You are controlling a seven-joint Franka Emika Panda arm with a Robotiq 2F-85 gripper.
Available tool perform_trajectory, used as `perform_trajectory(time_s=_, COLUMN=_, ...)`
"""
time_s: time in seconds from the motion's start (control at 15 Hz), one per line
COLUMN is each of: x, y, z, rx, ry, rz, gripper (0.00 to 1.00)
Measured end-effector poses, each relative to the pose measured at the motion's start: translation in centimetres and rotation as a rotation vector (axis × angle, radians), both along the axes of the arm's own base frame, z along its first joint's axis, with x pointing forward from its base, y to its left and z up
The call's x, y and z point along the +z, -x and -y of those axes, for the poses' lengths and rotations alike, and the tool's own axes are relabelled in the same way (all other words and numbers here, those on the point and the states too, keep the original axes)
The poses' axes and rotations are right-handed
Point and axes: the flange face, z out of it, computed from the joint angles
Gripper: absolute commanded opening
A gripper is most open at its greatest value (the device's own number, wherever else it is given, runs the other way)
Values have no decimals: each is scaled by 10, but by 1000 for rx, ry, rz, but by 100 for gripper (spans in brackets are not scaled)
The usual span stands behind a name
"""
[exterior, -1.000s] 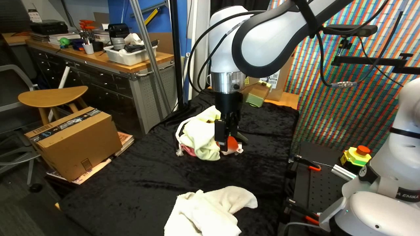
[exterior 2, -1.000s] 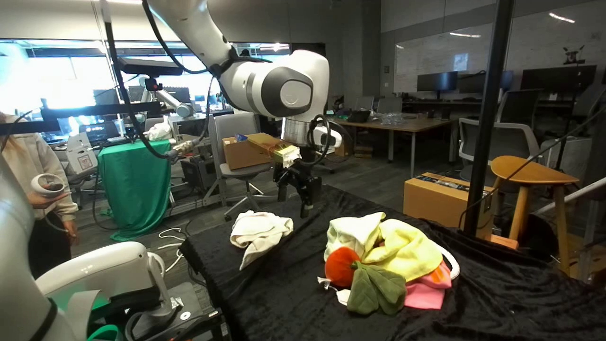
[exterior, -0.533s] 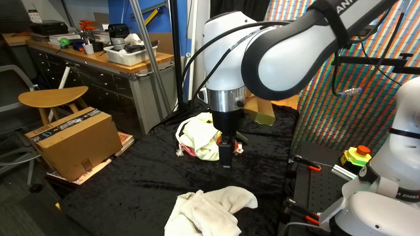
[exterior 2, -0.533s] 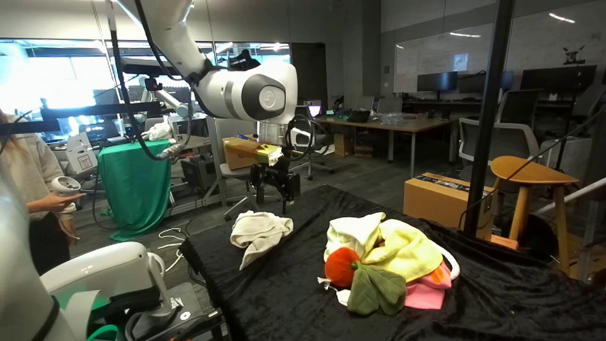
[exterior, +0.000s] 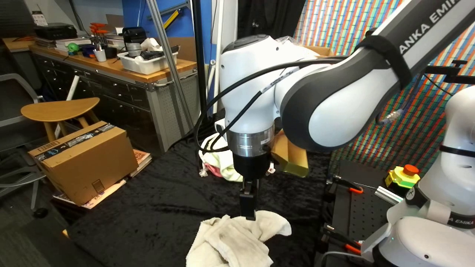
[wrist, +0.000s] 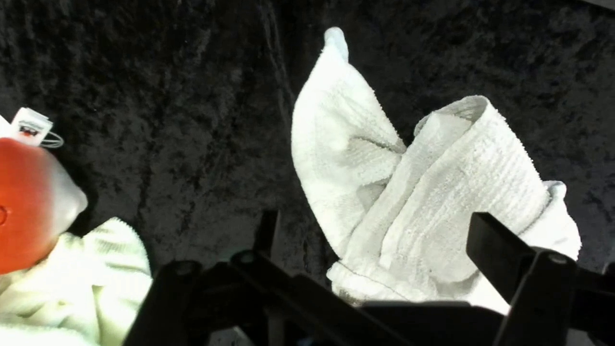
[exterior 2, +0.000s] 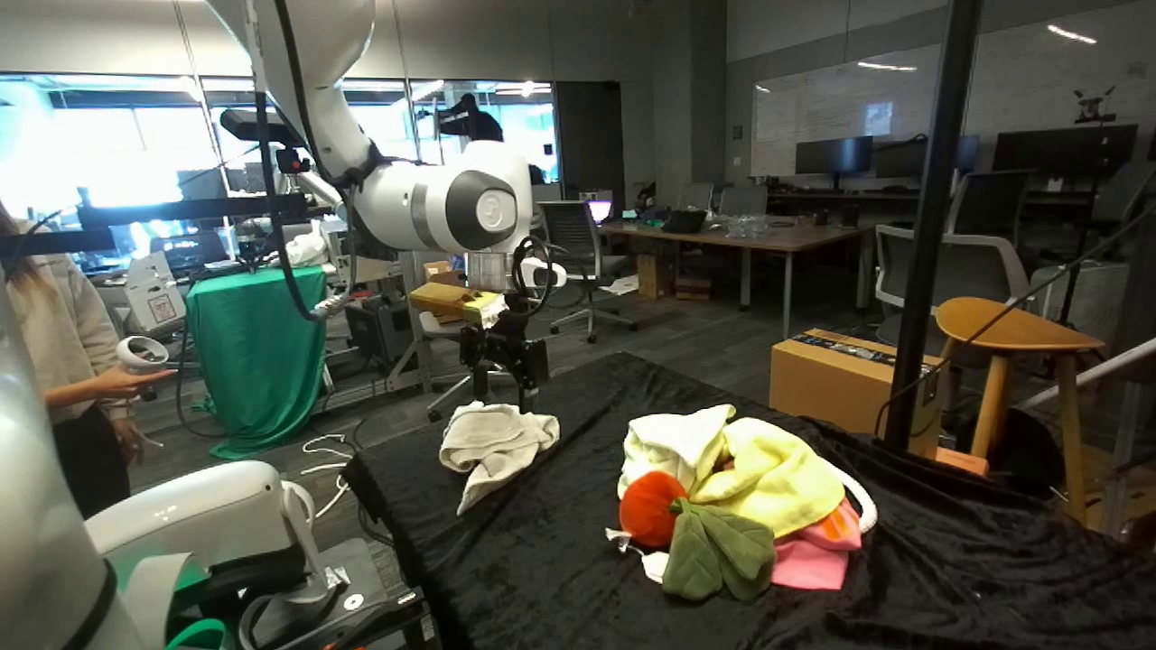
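My gripper (wrist: pixel 374 225) stands open, its two black fingers wide apart with nothing between them. Below it lies a crumpled white cloth (wrist: pixel 432 192) on black velvet. In the wrist view the right finger overlaps the cloth, while the left one is over bare velvet. In both exterior views the gripper (exterior 2: pixel 502 394) is at the white cloth (exterior 2: pixel 497 438); whether the tips touch it I cannot tell. Farther off sits a pile: a red plush (exterior 2: pixel 652 508) with green leaves (exterior 2: pixel 722 551), pale yellow cloth (exterior 2: pixel 768 474) and pink fabric (exterior 2: pixel 813 561).
A yellowish cardboard piece (exterior: pixel 291 159) is fixed beside the wrist and travels with it. A black post (exterior 2: pixel 930 226) rises by the table's edge. A cardboard box (exterior: pixel 89 163) stands beyond the table, and an emergency stop (exterior: pixel 404 176) sits near the robot's base.
The gripper has come away from beside the pile and over to the white cloth, getting lower in only the first exterior view. It has stayed open. The cloth and the pile have not moved.
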Motion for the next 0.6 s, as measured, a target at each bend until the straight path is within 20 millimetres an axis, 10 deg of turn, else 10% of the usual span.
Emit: perform_trajectory(time_s=0.6, x=-19, y=13, z=-44, rx=21, ry=-10, rz=-18, gripper=100)
